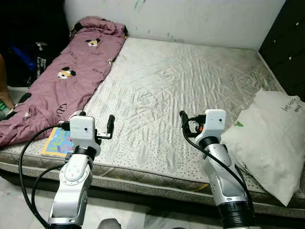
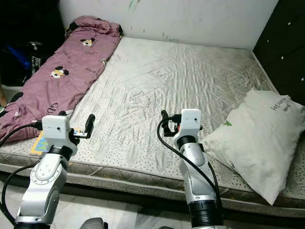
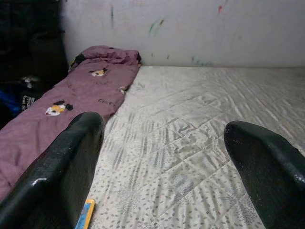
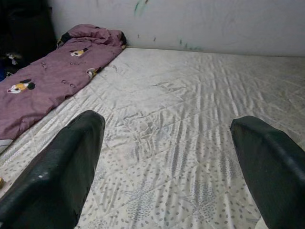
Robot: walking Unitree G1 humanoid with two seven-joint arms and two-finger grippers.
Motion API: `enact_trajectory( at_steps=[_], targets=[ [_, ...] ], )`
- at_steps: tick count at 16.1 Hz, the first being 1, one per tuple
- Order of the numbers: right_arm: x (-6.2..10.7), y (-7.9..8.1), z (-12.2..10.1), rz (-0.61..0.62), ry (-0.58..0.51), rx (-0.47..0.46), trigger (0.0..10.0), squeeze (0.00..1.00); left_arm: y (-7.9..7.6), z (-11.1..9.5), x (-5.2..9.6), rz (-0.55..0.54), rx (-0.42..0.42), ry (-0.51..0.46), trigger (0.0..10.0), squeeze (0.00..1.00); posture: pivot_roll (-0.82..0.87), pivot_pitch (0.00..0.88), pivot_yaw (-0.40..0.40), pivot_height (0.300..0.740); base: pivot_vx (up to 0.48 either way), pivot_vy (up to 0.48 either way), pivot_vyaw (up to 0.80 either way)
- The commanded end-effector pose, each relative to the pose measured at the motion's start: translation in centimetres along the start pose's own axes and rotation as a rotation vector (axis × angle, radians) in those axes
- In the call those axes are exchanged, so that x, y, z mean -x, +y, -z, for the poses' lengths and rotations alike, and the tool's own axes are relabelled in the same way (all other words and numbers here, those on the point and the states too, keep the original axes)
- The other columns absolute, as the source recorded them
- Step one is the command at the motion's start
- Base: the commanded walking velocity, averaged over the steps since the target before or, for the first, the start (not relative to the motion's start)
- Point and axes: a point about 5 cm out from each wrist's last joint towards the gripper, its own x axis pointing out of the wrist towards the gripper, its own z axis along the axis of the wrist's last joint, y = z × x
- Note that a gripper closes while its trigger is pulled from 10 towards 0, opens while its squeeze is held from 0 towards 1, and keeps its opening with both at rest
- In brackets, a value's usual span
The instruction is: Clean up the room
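Note:
A bare quilted mattress (image 1: 181, 86) lies before me. A purple cartoon-print blanket (image 1: 66, 71) stretches along its left side, bunched at the far end. A colourful book (image 1: 57, 142) lies by the near left edge, half under my left arm. A white pillow (image 1: 274, 138) leans at the near right corner. My left gripper (image 3: 167, 167) is open, high over the mattress near the book. My right gripper (image 4: 171, 162) is open too, over the near middle, just left of the pillow. Both hold nothing.
A white wall (image 1: 190, 19) with paint marks runs behind the bed. A dark headboard (image 1: 288, 47) stands at the right. Dark bags (image 1: 28, 57) sit in the shade at the left, beside part of a person (image 1: 4, 86).

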Motion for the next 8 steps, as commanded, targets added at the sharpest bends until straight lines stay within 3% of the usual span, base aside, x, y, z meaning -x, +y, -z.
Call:
enact_trajectory(
  at_steps=[1, 8],
  targets=[
    [-0.04, -0.06, -0.38, 0.003, -0.016, 0.005, 10.0, 0.00, -0.30, -0.10, -0.16, 0.004, 0.001, 0.001, 10.0, 0.00, 0.03, 0.000, -0.033, 0.740, 0.000, 0.000, 0.00],
    [0.60, 0.06, 0.32, 0.008, 0.000, -0.002, 10.0, 0.00, -1.15, 0.56, 0.59, 0.068, 0.017, 0.032, 10.0, 0.00, 0.04, 0.000, -0.023, 0.740, 0.000, 0.000, 0.00]
  ],
)
